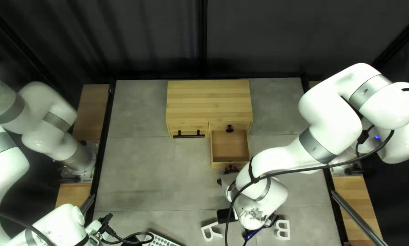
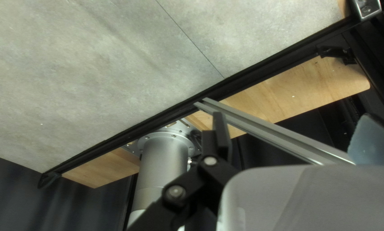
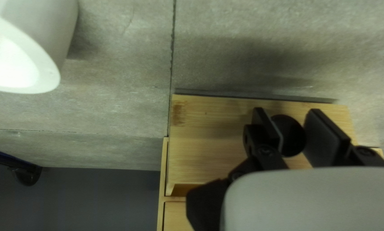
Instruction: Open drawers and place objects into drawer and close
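Right tool (image 1: 231, 170): clenched on the round black knob (image 3: 291, 135) of the open drawer (image 1: 230, 145); in the right wrist view a finger lies against either side of the knob, with the wooden drawer front just behind. Clock directions below are taken in the top left view, from this tool. Drawer runs from the tool toward 12 o'clock, pulled out of the light wooden cabinet (image 1: 209, 100), its floor plain wood. Upper knob (image 1: 230, 129), also 12 o'clock, sits on the front panel above it. Black bar handle (image 1: 189, 135) at 10 o'clock, on the cabinet's other front panel. Small dark block (image 1: 224, 215) at 6 o'clock on the grey worktop (image 1: 145, 173), partly under the right arm. White letter-shaped pieces: one (image 1: 211, 231) between 6 and 7 o'clock, another (image 1: 282, 229) near 5. Blue item (image 1: 253, 234) between 5 and 6, mostly hidden by the arm; identity unclear. Keyboard (image 1: 162, 240) between 7 and 8, partly in view. Left tool (image 1: 106, 223) at 8 o'clock, released, fingers spread and holding nothing; its wrist view shows the worktop edge, a metal arm base (image 2: 163, 156) and a silver bar (image 2: 264, 128) ahead.
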Controlling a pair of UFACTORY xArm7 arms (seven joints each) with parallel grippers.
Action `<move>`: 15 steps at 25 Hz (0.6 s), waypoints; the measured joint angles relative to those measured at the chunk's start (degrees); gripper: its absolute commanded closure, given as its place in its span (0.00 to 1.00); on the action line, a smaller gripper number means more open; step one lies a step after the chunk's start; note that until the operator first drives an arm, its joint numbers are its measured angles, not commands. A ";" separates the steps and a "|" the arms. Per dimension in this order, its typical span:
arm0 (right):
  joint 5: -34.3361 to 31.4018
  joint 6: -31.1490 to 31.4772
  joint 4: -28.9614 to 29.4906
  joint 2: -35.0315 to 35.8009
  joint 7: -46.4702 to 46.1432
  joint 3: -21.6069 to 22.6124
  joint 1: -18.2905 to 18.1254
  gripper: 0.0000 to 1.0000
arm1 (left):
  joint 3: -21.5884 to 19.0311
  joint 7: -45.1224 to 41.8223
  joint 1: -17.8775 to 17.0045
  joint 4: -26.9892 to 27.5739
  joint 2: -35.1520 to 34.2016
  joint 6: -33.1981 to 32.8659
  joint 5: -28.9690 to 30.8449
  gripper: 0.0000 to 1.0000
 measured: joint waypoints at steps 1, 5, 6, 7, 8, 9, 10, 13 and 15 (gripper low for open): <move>0.04 0.05 0.02 0.00 -0.03 0.03 0.02 0.94 | 0.00 0.00 0.00 0.00 0.00 0.00 0.00 0.00; 0.18 0.17 0.13 0.10 -0.10 0.11 0.10 0.93 | 0.00 0.00 0.00 0.00 0.00 0.00 0.00 0.00; 0.22 0.19 0.20 0.16 -0.13 0.12 0.11 0.93 | 0.00 0.00 0.00 0.00 0.00 0.00 0.00 0.00; 0.28 0.25 0.29 0.21 -0.17 0.14 0.13 0.93 | 0.00 0.00 0.00 0.00 0.00 0.00 0.00 0.00; 0.34 0.32 0.40 0.26 -0.24 0.17 0.15 0.93 | 0.00 0.00 0.00 0.00 0.00 0.00 0.00 0.00; 0.40 0.38 0.49 0.31 -0.30 0.19 0.17 0.93 | 0.00 0.00 0.00 0.00 0.00 0.00 0.00 0.00; 0.45 0.41 0.56 0.34 -0.35 0.22 0.18 0.93 | 0.00 0.00 0.00 0.00 0.00 0.00 0.00 0.00; 0.61 0.55 0.89 0.58 -0.57 0.27 0.22 0.87 | 0.00 0.00 0.00 0.00 0.00 0.00 0.00 0.00; 0.69 0.61 1.07 0.70 -0.69 0.31 0.24 0.38 | 0.00 0.00 0.00 0.00 0.00 0.00 0.00 0.00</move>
